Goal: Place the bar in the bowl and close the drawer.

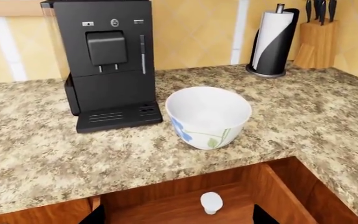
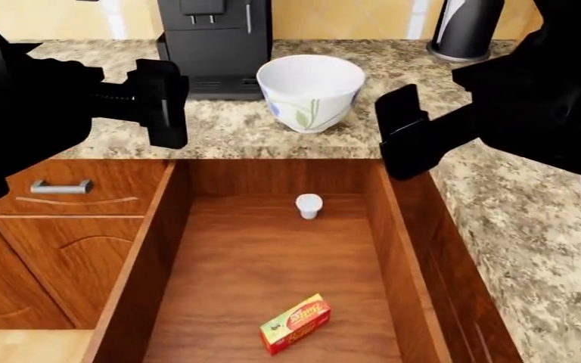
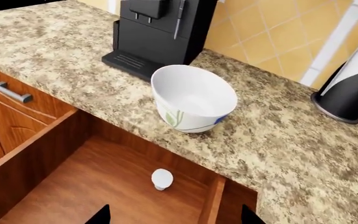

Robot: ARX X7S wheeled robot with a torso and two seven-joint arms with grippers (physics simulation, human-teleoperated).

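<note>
One bar (image 2: pixel 296 324) lies flat on the floor of the open drawer (image 2: pixel 260 265), low in the head view and just right of centre. Its yellow top faces up, and its long axis runs diagonally, from lower left up to upper right of the frame.

Both grippers hang well above it, over the counter edge. The left gripper (image 2: pixel 164 102) is in the upper left of the head view and the right gripper (image 2: pixel 407 140) is right of centre; the bar sits between neither pair of jaws and well apart from both. In each wrist view two dark fingertips (image 1: pixel 93 215) show at the bottom edge with a wide gap between them, so both sets of jaws stand wide and hold nothing.

The bowl (image 2: pixel 311 91) stands upright on the granite counter (image 2: pixel 532 219), top centre of the head view, just beside a black coffee machine (image 2: pixel 215 41). A small white cup (image 2: pixel 309 205) stands near the drawer's back wall, well apart from the bar.
</note>
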